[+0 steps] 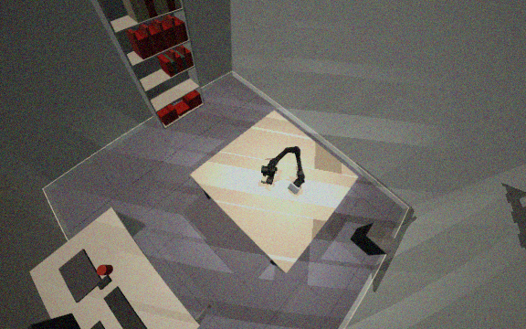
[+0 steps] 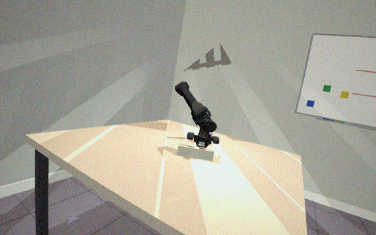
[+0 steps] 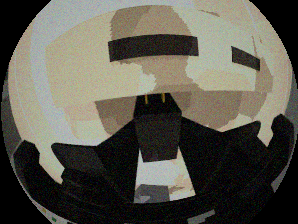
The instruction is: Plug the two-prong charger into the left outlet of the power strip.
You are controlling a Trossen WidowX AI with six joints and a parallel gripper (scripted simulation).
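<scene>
The black two-prong charger (image 3: 158, 136) is held between the fingers in the wrist view, with two thin gold prongs pointing up the picture. My gripper (image 3: 154, 119) (image 2: 202, 144) is shut on it. The power strip (image 3: 75, 75) (image 2: 195, 153) lies beyond the prongs; its top is pale, and its grey side faces the exterior view. The left outlet (image 3: 153, 48) is a dark band almost straight above the prongs in the wrist view. The prong tips appear near the strip's closer edge, apart from that outlet. Their exact height over the strip cannot be told.
A second dark outlet (image 3: 245, 58) is at the right of the strip. The arm (image 1: 293, 150) (image 2: 192, 102) arches over the wooden table (image 1: 286, 247) (image 2: 109, 163). A grey block (image 1: 294, 187) shows by the arm's other end. Bright stripes and shadows cross the table.
</scene>
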